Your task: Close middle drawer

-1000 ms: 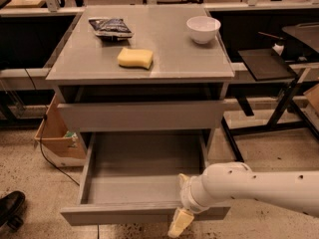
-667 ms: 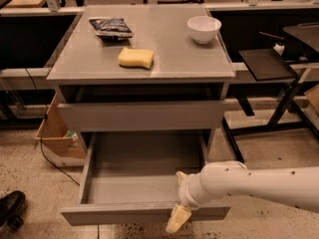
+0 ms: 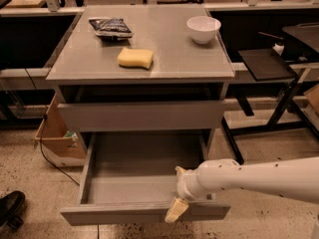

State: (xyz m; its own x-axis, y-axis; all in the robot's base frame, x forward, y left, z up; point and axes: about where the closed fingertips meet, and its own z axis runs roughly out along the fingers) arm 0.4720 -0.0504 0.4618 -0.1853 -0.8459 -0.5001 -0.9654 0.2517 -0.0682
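Observation:
The middle drawer [image 3: 142, 178] is pulled far out of the grey cabinet, and its grey inside is empty. Its plain front panel [image 3: 114, 214] is nearest the camera. My gripper [image 3: 175, 209] reaches in from the right on a white arm [image 3: 259, 178]. It sits at the drawer's front panel, right of its middle, with a cream tip hanging over the panel's outer face. Above the open drawer, another grey drawer front [image 3: 142, 116] sits almost flush with the cabinet.
On the cabinet top [image 3: 164, 66] lie a yellow sponge [image 3: 135, 58], a dark snack bag [image 3: 110, 27] and a white bowl [image 3: 203, 29]. A cardboard box [image 3: 57, 138] stands on the floor to the left. A black stand [image 3: 271, 83] is on the right and a black shoe [image 3: 10, 208] at lower left.
My gripper has shifted slightly left and down along the drawer's front panel. The drawer has not visibly moved.

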